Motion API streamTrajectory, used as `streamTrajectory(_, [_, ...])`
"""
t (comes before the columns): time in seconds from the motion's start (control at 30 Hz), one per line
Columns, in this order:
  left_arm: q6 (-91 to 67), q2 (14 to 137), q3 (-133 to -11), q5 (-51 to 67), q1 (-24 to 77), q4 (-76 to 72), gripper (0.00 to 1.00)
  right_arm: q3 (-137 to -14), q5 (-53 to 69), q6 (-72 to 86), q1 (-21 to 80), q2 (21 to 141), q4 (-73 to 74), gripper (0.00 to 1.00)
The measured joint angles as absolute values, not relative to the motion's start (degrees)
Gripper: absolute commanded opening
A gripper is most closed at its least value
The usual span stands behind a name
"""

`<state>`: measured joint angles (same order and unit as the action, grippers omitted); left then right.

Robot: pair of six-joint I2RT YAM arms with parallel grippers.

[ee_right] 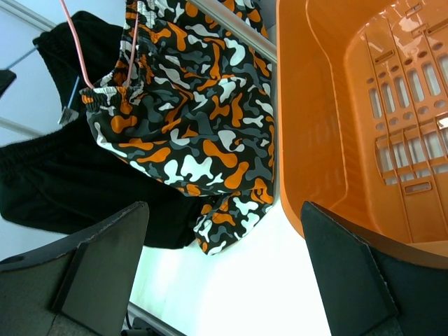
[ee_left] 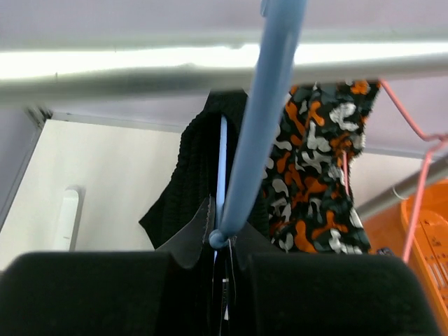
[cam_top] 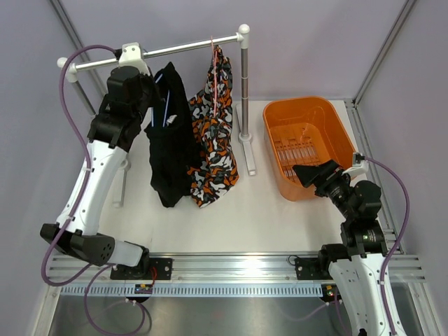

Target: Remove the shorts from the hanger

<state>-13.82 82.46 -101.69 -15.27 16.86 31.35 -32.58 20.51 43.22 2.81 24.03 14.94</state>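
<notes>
Task barely begun: both pairs hang from the rail (cam_top: 183,48). The black shorts (cam_top: 168,147) sit on the blue hanger (ee_left: 259,119), and the camouflage shorts (cam_top: 214,150) on the pink hanger (ee_left: 418,206) just beside them. The left gripper (ee_left: 217,248) is raised, its fingers drawn close around the blue hanger. The right gripper (ee_right: 224,266) is spread wide, holding nothing, at the orange basket (cam_top: 302,102). Both removals remain.

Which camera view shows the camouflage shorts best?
Top external: the camouflage shorts hang there in full, top to hem. Right wrist shows them close but cropped; left wrist shows only part, behind the blue hanger.
</notes>
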Motion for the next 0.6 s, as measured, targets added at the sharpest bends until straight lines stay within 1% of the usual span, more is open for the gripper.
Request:
streamTrajectory(0.17, [-14.9,74.48,-93.23,-14.39,18.5,33.06,0.0,-33.95,22.22,41.21,2.81,24.12,15.09,1.0])
streamTrajectory(0.33, [-15.29,65.54,-85.69,-12.6,19.66,36.95,0.0,-36.75,28.91,39.57,2.72,26.52,13.96,1.0])
streamTrajectory(0.47, [-14.94,59.2,-82.35,-10.39,20.67,40.36,0.0,-39.51,35.44,39.22,3.11,30.41,11.62,0.99])
streamTrajectory(0.53, [-14.55,56.42,-80.93,-8.78,20.8,41.85,0.0,-42.7,36.45,38.57,4.84,33.04,12.23,0.98])
streamTrajectory(0.6, [-14.22,54.33,-79.5,-6.92,20.8,43.11,0.0,-47.44,36.6,37.39,8.75,36.42,12.75,0.98])
